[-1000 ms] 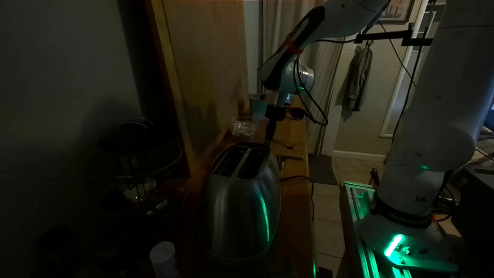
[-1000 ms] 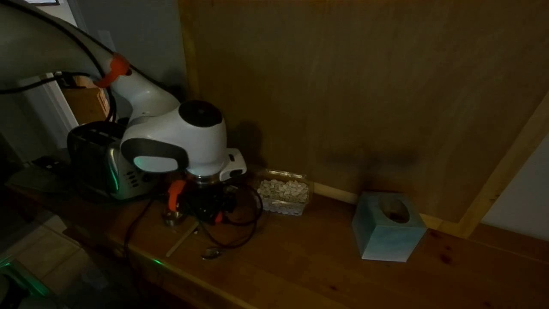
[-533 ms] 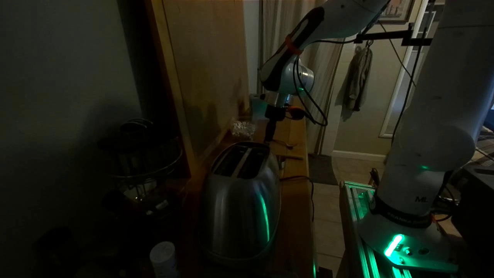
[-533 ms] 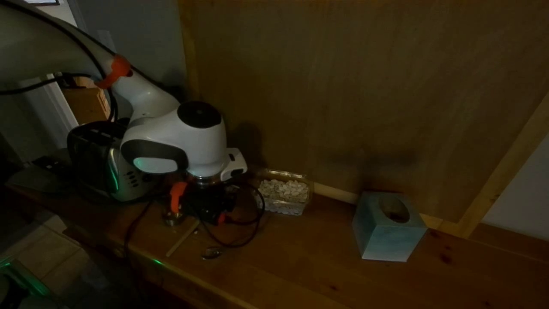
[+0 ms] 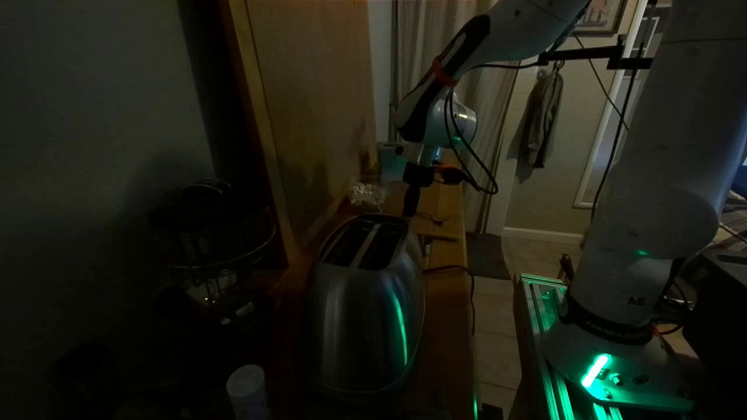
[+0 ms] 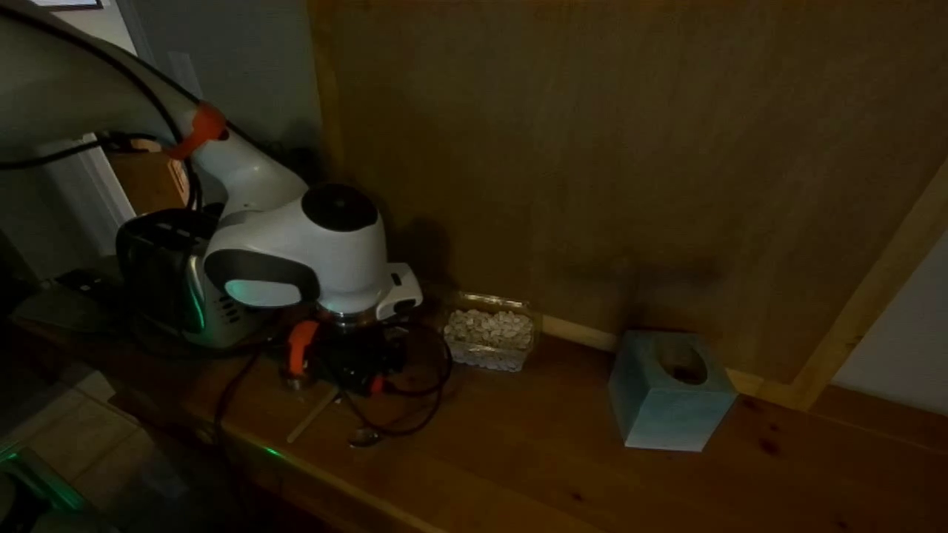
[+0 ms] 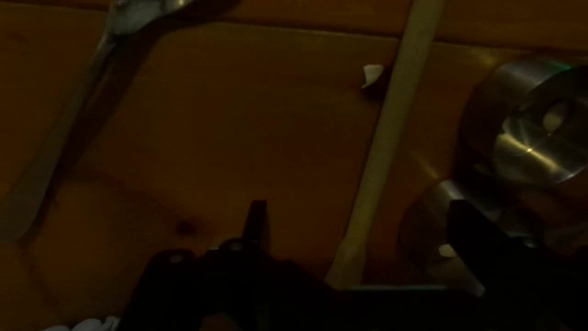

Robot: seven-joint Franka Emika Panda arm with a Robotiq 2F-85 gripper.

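My end effector [image 7: 358, 203] hung empty, spread over the wooden stick [image 7: 388, 133]; centring there, clear of the metal cup [image 7: 425, 216] beside it, looked best.

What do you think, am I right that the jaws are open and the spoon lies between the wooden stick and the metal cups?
Not quite: the wrist view shows the wooden stick lying between the spoon and the metal cups. The jaws are indeed open.

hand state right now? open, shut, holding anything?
Hand: open, holding nothing; the wooden stick seen between its spread fingers in the wrist view is not gripped.
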